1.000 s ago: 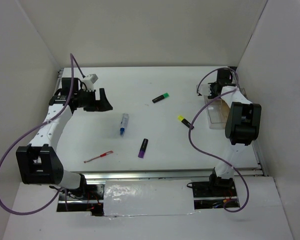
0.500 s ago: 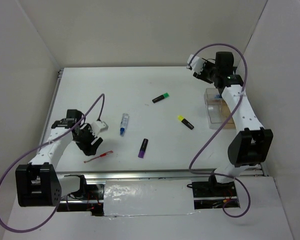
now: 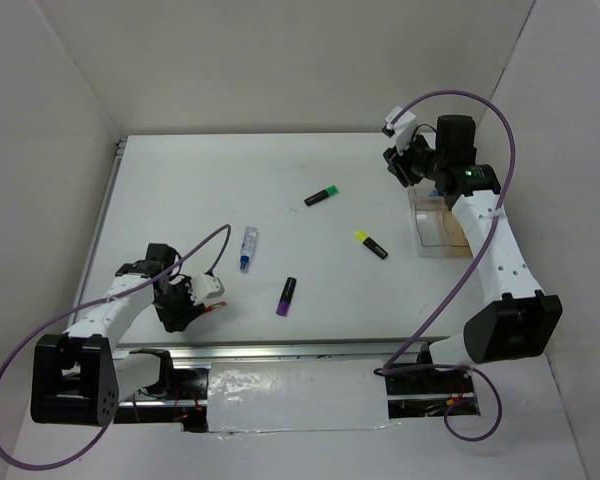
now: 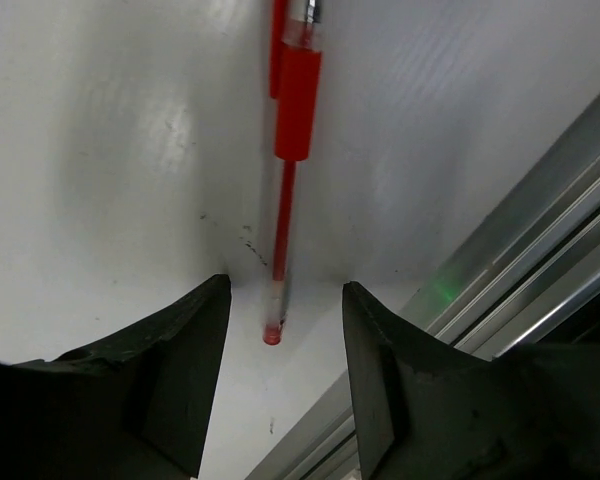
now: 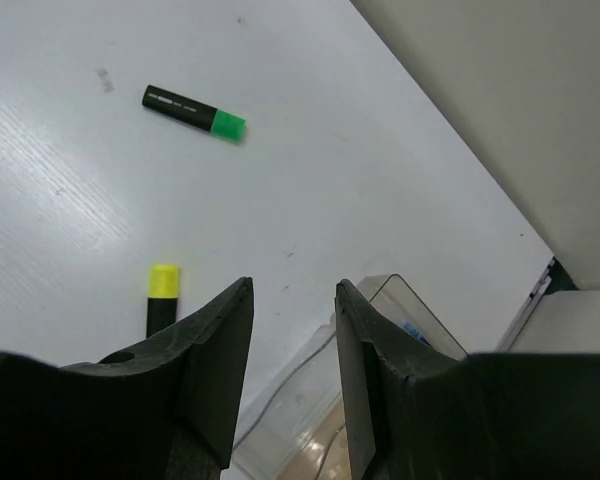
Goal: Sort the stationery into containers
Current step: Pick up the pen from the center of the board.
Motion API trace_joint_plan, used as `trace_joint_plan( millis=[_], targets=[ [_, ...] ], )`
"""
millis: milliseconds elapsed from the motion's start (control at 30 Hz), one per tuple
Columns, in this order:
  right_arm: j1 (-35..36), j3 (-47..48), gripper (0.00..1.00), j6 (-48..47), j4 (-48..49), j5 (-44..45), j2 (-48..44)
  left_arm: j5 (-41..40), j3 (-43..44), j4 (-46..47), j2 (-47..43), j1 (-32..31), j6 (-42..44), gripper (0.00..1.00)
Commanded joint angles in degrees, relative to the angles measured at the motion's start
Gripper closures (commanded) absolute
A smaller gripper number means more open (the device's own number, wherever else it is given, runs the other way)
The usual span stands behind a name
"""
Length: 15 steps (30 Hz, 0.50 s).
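Two tools are showing from above. The left tool [image 3: 175, 308] is pointing down at the near-left worktop [image 3: 180, 190], over the red pen [image 3: 217, 307], which is mostly hidden; its opening cannot be judged here. The right tool [image 3: 400, 165] is hanging by the far end of the clear box [image 3: 442, 232] at the right edge. A tube [image 3: 248, 247], green highlighter [image 3: 322, 195], yellow highlighter [image 3: 371, 244] and purple highlighter [image 3: 287, 296] are lying loose mid-worktop.

Left wrist: the left tool [image 4: 283, 298] is standing moderately open, gripping nothing. Its fingers are straddling the red pen [image 4: 298, 100] tip without touching it. The pen is lying flat beside a metal rail [image 4: 520, 260].

Right wrist: the right tool [image 5: 293, 300] is gaping moderately, empty, above the worktop. The green highlighter [image 5: 193, 111] is carrying white print too small to read. The yellow highlighter [image 5: 161, 295] is lying partly behind one finger, and the box [image 5: 390, 295] corner is sitting just beside the other.
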Motion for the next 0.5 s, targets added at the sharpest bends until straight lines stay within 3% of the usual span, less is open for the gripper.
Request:
trace_joint_plan(
  millis=[0,200,467],
  targets=[
    [-0.3,0.3,0.55,3.1,-1.6,-2.1,-2.1,-0.9,-1.1,2.4,-0.9,-0.9,3.1,0.4],
    [-0.8,-0.2,0.55,3.4,-1.3,-3.2,-2.9,-2.1,-3.2,5.7,0.9,-1.0,3.3,0.53],
    [-0.7,-1.0,0.56,7.0,0.3,-5.1,-4.9,-1.4,-1.6,9.4,6.9,-1.0,1.7,0.92]
  ],
)
